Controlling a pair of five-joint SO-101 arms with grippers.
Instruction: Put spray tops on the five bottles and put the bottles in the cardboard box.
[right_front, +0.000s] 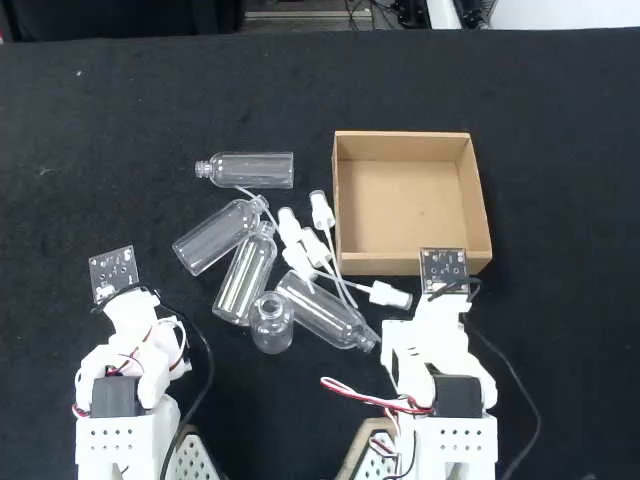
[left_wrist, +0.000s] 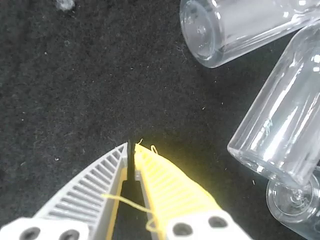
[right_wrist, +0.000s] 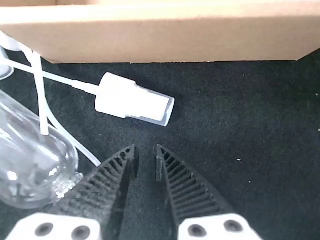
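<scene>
Five clear bottles without tops lie left of the cardboard box (right_front: 410, 258). Three lie flat (right_front: 245, 170) (right_front: 213, 237) (right_front: 246, 272), one stands upright (right_front: 271, 322), and one lies by the right arm (right_front: 325, 310). Several white spray tops (right_front: 305, 235) with thin tubes are scattered between the bottles and the box. My left gripper (left_wrist: 131, 148) is shut on nothing over bare cloth, apart from two lying bottles (left_wrist: 235, 25) (left_wrist: 285, 115). My right gripper (right_wrist: 145, 152) is open by a narrow gap, just short of a spray top (right_wrist: 134, 98) lying before the box wall (right_wrist: 160, 35).
The table is covered in black cloth (right_front: 120, 120), with free room at the left and far side. A bottle's neck (right_wrist: 30, 170) lies close beside my right gripper. Both arm bases (right_front: 125, 420) (right_front: 435, 420) stand at the near edge.
</scene>
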